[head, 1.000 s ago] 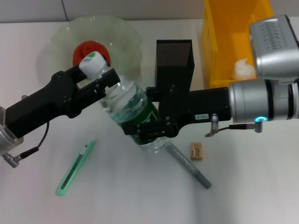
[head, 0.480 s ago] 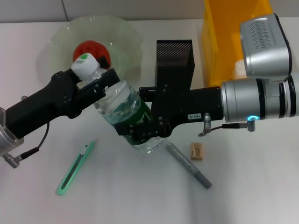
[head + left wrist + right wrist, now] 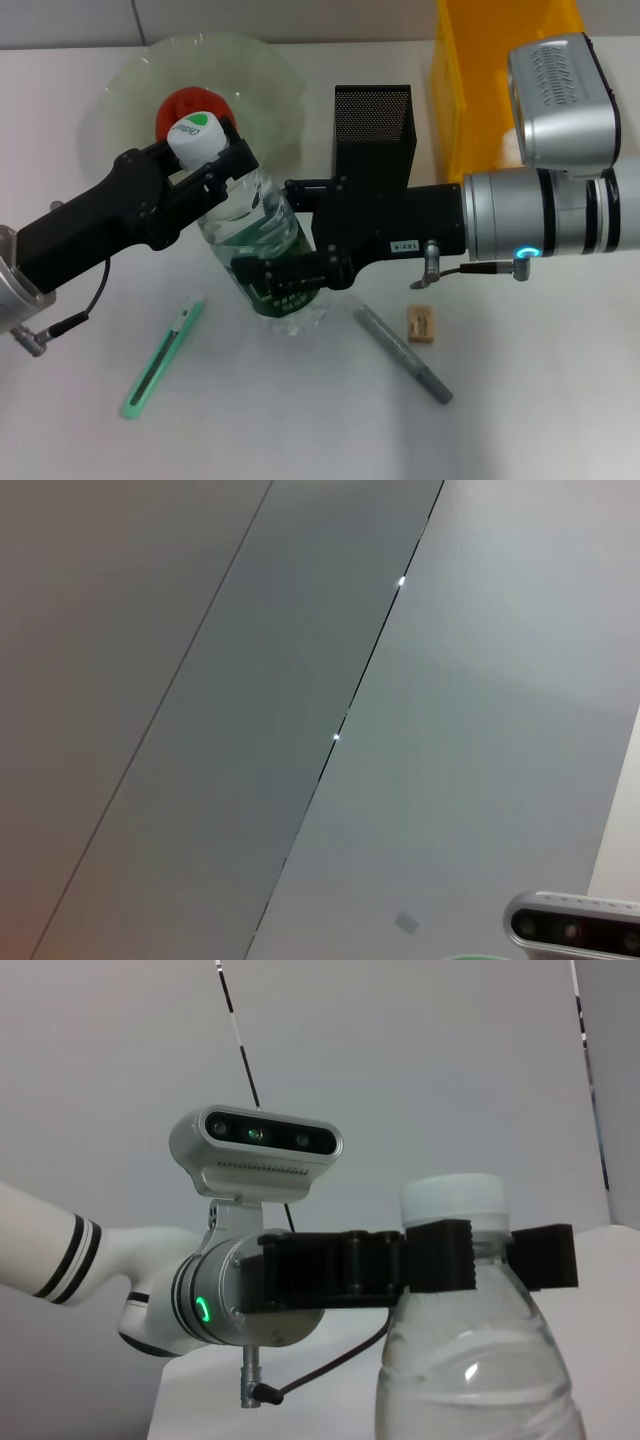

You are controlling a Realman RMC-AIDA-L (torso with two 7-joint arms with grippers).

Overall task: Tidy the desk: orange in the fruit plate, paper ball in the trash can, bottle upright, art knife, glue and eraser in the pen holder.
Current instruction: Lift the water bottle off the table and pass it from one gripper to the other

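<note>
Bottle [image 3: 262,240] is held up in the air, cap leaning a little toward the plate. I am grasping its neck with my left pincer [image 3: 205,170], its bottom with my right pincer [image 3: 285,285].

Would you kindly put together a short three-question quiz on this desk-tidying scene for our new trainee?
1. True or false: the left gripper is shut on the neck of the bottle.
2. Which sits in the fruit plate? A) eraser B) orange C) art knife
3. Fill in: the right gripper holds the bottle near its ____.

Key
1. True; the right wrist view shows the fingers clamped just under the cap.
2. B; the orange is in the plate, while the eraser and art knife lie on the table.
3. Base.
</note>
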